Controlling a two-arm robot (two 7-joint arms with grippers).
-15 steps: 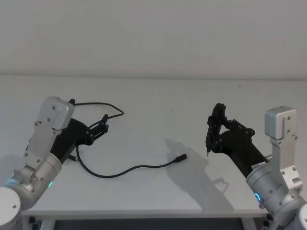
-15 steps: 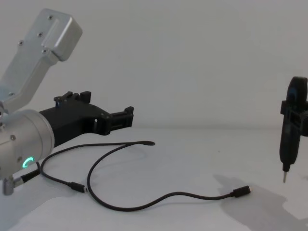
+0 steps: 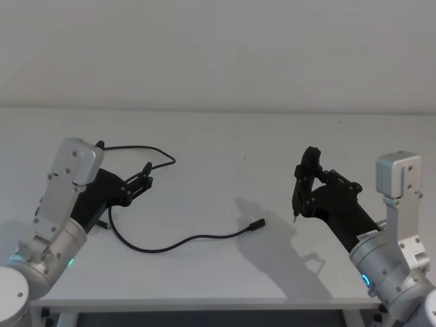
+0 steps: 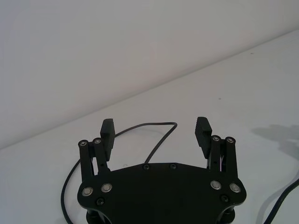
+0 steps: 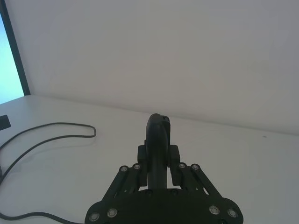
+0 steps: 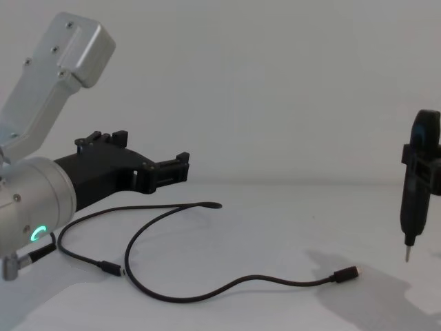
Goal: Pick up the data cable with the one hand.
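Surface: a plain white table [image 3: 225,146], backed by a bare pale wall [image 3: 218,54]. A bright panel with a dark edge [image 5: 10,51] is seen at the side of the room in the right wrist view.

Left gripper [image 3: 146,176]: held low above the table, jaws spread wide. Nothing is gripped, and nothing is touched by the pads [image 4: 107,133]. The data cable [image 3: 197,238] is laid loose on the table. One curved stretch is seen through the gap between the open jaws, on the surface beyond them. The rest is run beneath and beside the jaws in a long loop. One plug [image 6: 108,267] is lying behind the jaws, down near the wrist. The other plug [image 3: 257,225] is well apart from them, out toward the right gripper [image 3: 298,197].

Right gripper: held clear of the table, reaching forward. Its jaws are closed around a black screwdriver-like tool, tip pointed down. The nearer plug is lying below and beside its tip, untouched.
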